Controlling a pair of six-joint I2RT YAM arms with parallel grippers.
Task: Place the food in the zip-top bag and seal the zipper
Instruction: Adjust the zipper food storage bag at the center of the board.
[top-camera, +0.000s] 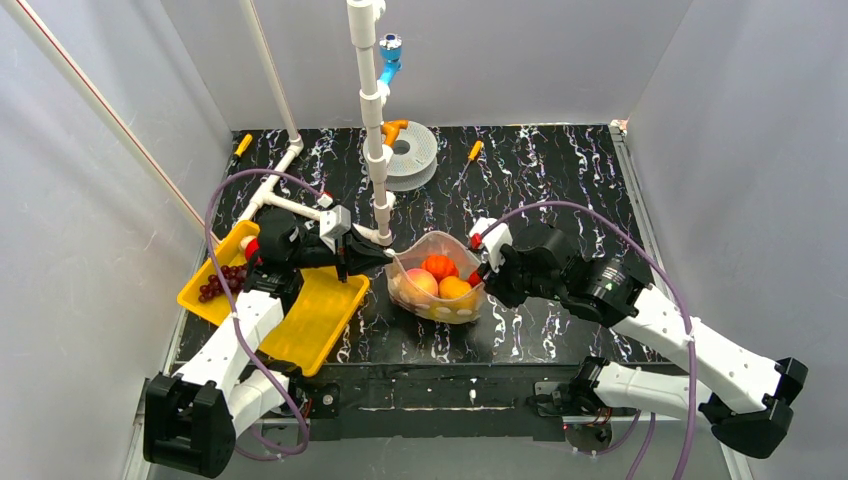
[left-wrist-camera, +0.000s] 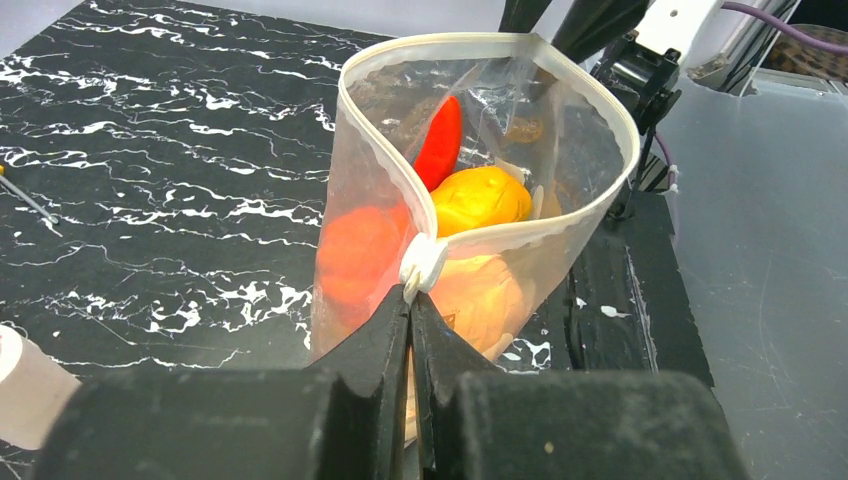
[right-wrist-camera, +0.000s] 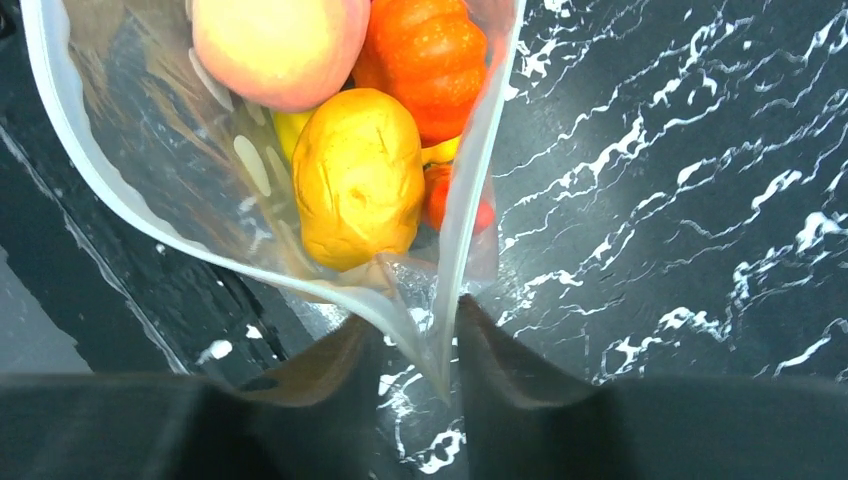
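Left hand (left-wrist-camera: 412, 300) was noted clamped on the zipper (left-wrist-camera: 460, 40); right hand (right-wrist-camera: 415, 335) was noted apart, astride the zip-top bag (top-camera: 438, 308). Grapes (top-camera: 218, 282) were seen on the tray (top-camera: 315, 315); loading them was judged due before sealing.

White-shelled with black joints, the left arm (top-camera: 232, 338) and right arm (top-camera: 702, 342) trail looping purple cables (top-camera: 209, 215); a red spot (top-camera: 252, 247) marks each wrist, behind dark, tapered tool fingers (left-wrist-camera: 370, 350).

One bag (top-camera: 455, 313), one yellow tray (top-camera: 315, 322)
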